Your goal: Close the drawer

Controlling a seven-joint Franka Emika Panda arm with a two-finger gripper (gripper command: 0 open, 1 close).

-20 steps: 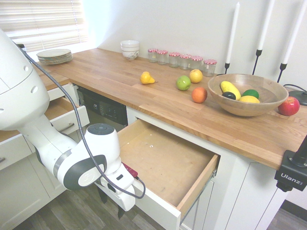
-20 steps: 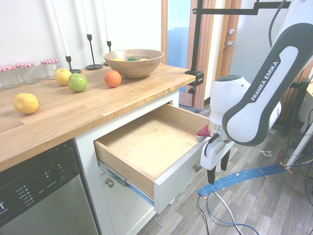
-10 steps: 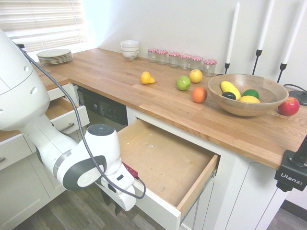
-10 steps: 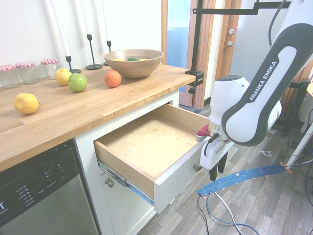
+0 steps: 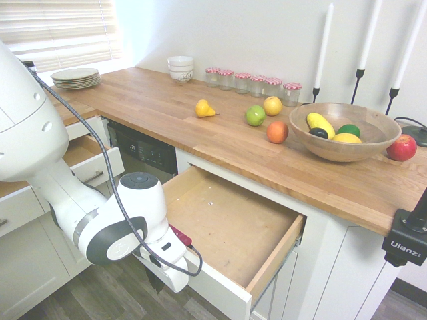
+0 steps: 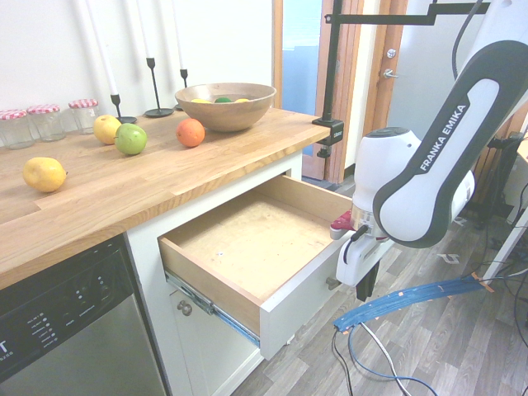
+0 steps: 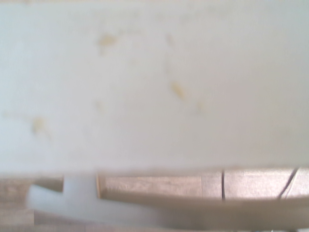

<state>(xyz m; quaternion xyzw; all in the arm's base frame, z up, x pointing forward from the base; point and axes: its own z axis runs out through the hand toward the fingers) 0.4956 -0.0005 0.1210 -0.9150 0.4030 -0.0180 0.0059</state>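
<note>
End effector (image 6: pixel 363 293) fingers together, pointing down, just outside front of pulled-out drawer (image 6: pixel 247 239).

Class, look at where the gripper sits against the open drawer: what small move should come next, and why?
Probably a push toward the cabinet. The drawer stands wide open, and the gripper, fingers together and pointing down, hangs just outside its white front, so pressing the front inward should slide it shut.
</note>
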